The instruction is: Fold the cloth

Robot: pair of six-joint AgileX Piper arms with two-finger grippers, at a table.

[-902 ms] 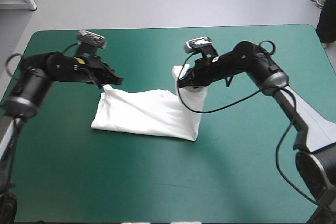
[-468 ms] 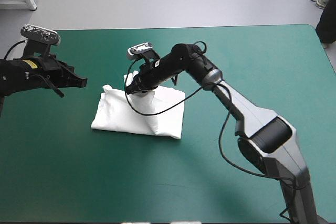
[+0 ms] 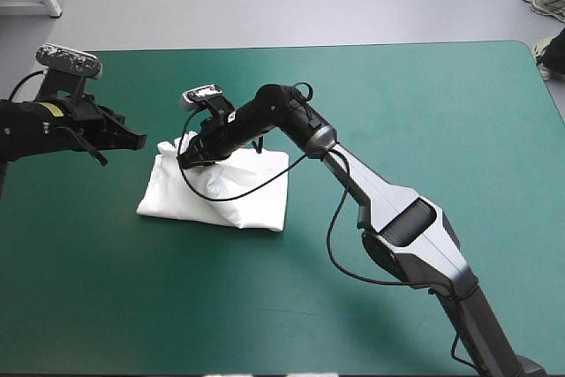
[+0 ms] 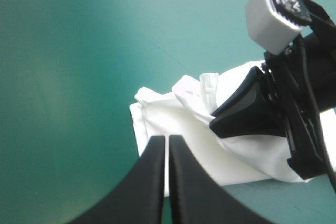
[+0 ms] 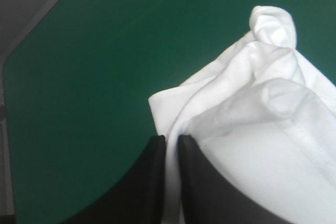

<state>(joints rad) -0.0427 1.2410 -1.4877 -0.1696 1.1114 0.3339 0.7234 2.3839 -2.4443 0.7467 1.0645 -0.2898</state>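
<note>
The white T-shirt (image 3: 231, 198) lies as a folded bundle left of the table's middle, with its top layer drawn over toward the left. My right gripper (image 3: 188, 159) reaches across it and is shut on the T-shirt at the bunched far-left corner (image 5: 270, 22). White cloth (image 5: 252, 145) shows between its black fingers (image 5: 152, 182). My left gripper (image 3: 138, 139) hovers just left of the bundle, shut and holding nothing. In the left wrist view its tips (image 4: 167, 141) point at the T-shirt (image 4: 181, 129), with the right gripper (image 4: 247, 114) beyond.
The teal-green cover (image 3: 415, 121) spreads bare to the right and toward the front edge. The right arm (image 3: 353, 178) stretches diagonally over the table's middle, and its cable (image 3: 238, 190) hangs over the bundle.
The right gripper carried the T-shirt's right edge across to the left, doubling the cloth over. The left gripper let go of its corner and drew back left, then stayed. The bundle shifted slightly left.
</note>
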